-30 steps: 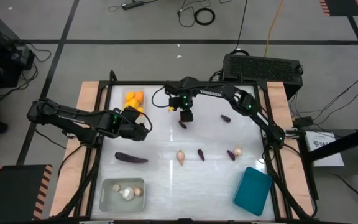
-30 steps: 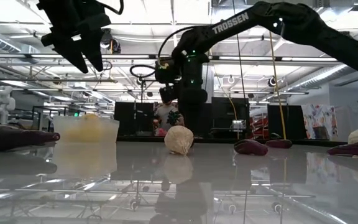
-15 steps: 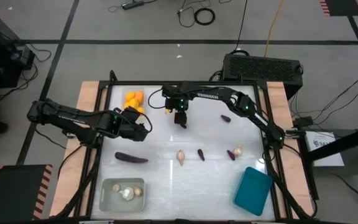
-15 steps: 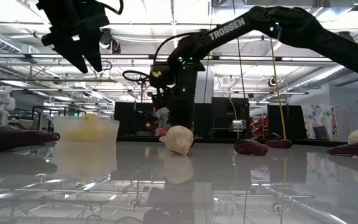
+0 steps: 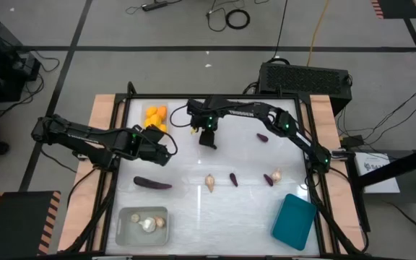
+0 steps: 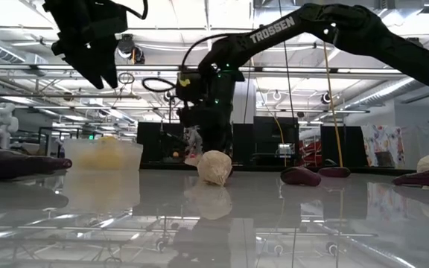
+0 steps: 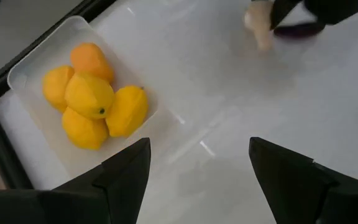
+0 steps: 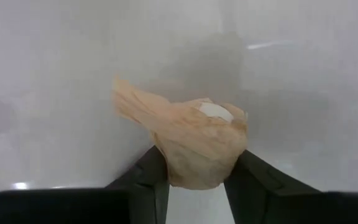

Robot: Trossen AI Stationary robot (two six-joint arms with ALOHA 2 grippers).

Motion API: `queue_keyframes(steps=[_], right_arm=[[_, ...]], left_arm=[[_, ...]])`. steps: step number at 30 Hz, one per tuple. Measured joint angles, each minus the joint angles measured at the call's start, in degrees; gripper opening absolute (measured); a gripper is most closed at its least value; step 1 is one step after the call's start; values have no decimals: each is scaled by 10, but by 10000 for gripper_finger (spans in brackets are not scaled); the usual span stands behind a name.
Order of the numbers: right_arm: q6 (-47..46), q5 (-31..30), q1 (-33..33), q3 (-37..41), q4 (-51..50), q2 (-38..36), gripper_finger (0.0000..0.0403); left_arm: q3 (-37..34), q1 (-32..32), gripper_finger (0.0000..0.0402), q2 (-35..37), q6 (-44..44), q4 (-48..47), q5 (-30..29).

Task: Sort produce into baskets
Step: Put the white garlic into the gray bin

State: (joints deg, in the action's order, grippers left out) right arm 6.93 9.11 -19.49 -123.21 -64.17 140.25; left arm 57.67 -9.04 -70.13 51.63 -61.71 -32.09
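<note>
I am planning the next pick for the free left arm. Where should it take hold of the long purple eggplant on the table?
Grip the long eggplant across its middle, coming straight down from above, one finger on each long side: it lies flat and free all round. The open left gripper is nearest; the right gripper holds a garlic bulb.
</note>
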Motion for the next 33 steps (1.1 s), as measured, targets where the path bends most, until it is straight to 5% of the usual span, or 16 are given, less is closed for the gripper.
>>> queue_keyframes(steps=[5, 11, 21, 33], right_arm=[[-58, 76, 39, -3, 14, 0, 121], [-97, 92, 128, -3, 75, 0, 120], [-139, 87, 252, -3, 306, 0, 120], [-118, 58, 286, -4, 430, -1, 125]], left_arm=[[0, 0, 279, 0, -15, -61, 1], [0, 0, 279, 0, -16, -154, -8], [0, 0, 279, 1, -61, -177, -28], [0, 0, 279, 0, -48, -186, -55]])
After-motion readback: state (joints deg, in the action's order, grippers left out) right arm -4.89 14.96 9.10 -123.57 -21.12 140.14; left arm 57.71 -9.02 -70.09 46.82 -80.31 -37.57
